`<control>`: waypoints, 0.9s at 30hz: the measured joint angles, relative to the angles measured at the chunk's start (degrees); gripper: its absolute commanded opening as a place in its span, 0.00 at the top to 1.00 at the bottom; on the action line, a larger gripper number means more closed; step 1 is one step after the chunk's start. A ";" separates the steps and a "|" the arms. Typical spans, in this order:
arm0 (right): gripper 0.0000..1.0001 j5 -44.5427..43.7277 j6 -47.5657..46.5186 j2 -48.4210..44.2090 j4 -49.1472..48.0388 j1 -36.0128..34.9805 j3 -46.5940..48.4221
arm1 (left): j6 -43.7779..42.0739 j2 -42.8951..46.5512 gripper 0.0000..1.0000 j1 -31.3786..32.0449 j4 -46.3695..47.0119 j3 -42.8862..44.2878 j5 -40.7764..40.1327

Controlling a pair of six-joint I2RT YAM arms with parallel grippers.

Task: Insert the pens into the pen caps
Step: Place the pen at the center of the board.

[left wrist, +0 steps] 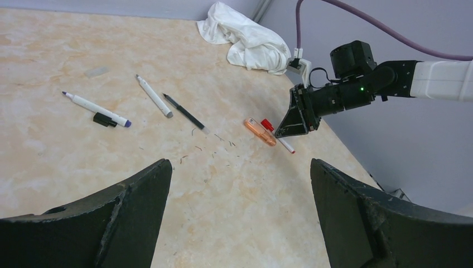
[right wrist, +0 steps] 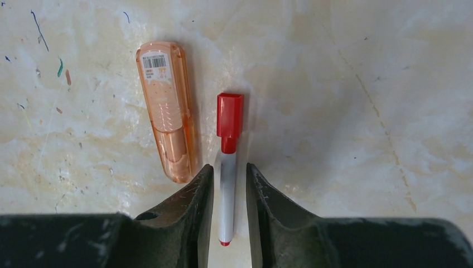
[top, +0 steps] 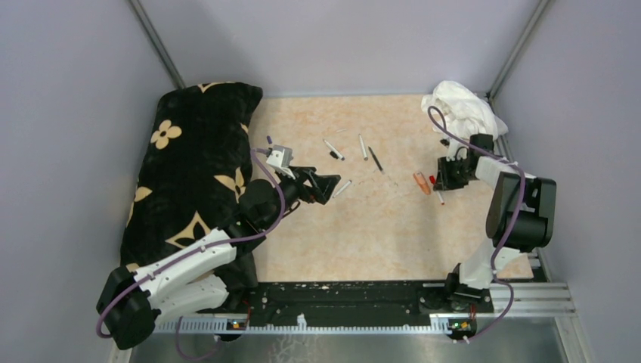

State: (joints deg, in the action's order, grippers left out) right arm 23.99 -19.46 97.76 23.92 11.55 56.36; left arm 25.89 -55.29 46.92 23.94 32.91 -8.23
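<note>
At the far left a black flowered cushion (top: 189, 166) lies along the edge of the worktop (top: 378, 234). The left tool (left wrist: 240, 163) hangs just beside it with its jaws spread wide, grasping nothing. A small white pen (top: 342, 188) lies near its tips.

Toward the middle three more pens lie loose. They are a purple-tipped pen (left wrist: 96, 109) with a black cap (left wrist: 104, 119) touching its side, a white pen (left wrist: 154, 96) and a thin dark pen (left wrist: 187, 113).

Right of these the orange highlighter (right wrist: 167, 109) lies flat. Just beside it, nearly parallel, lies the red-capped pen (right wrist: 227, 195), with its red cap (right wrist: 230, 114) on the end pointing away from the arm. The right tool (right wrist: 230, 167) straddles this pen's white barrel. Its jaws are slightly parted with a sliver of worktop showing on each side, so the pen is released and resting, not pinched. A narrow red neck shows between cap and barrel, and I cannot tell whether the cap is pressed fully home.

The step in hand looks like letting go of a finished pen. To do it well, the jaws should open a little more and rise straight up, since any sideways drift would roll the barrel against the highlighter. The purple-tipped pen and the purple cap by the cushion seem the obvious next pair.

A crumpled white cloth (top: 465, 106) sits in the far right corner.
</note>
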 measured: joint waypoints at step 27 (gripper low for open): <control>0.61 21.00 1.27 -10.25 5.95 1.49 3.76 | 2.71 -13.07 0.04 -4.96 -3.56 7.15 2.47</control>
State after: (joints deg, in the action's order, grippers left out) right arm 44.99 -18.20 87.50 29.87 13.04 60.12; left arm 28.60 -68.36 41.95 20.38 40.05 -5.76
